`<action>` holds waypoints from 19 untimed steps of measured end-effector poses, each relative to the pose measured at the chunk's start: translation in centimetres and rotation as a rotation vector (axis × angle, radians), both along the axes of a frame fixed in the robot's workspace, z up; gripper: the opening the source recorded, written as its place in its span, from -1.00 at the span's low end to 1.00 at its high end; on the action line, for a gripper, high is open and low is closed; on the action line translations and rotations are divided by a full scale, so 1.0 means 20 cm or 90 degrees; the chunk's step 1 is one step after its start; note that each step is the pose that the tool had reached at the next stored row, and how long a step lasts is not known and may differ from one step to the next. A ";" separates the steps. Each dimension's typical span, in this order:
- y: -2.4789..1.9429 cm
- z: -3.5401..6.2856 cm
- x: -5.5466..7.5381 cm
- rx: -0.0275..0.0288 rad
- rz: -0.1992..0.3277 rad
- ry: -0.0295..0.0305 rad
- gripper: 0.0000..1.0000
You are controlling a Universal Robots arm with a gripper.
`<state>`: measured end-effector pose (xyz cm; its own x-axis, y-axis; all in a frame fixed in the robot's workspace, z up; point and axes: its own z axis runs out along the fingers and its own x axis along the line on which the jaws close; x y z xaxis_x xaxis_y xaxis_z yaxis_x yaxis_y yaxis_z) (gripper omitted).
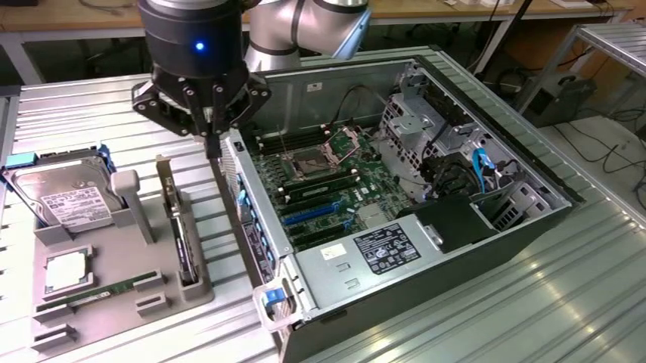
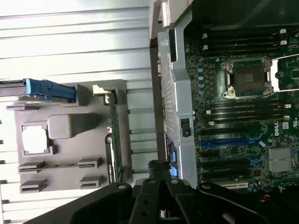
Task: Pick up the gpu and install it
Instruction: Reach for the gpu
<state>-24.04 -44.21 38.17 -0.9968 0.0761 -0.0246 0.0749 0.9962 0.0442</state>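
Black and edge-on, the gpu (image 1: 183, 231) stands in its grey fixture (image 1: 121, 257) on the desk (image 1: 525, 302), beside the open computer case (image 1: 313, 91). My pincer (image 1: 214, 150) hovers over the gap between them, drawn narrow and empty; I judge pickup and install both remain.

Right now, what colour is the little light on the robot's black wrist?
The small round light glows blue, clearest in the exterior view.
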 end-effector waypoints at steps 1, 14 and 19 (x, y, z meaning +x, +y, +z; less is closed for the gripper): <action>-0.005 -0.009 -0.03 0.0000 0.000 0.0000 -0.79; -0.047 -0.126 -0.28 -0.0002 0.000 0.0014 -0.79; -0.047 -0.126 -0.28 -0.0002 0.000 0.0015 -0.79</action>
<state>-29.61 -45.15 35.65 -0.9968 0.0762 -0.0222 0.0752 0.9962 0.0438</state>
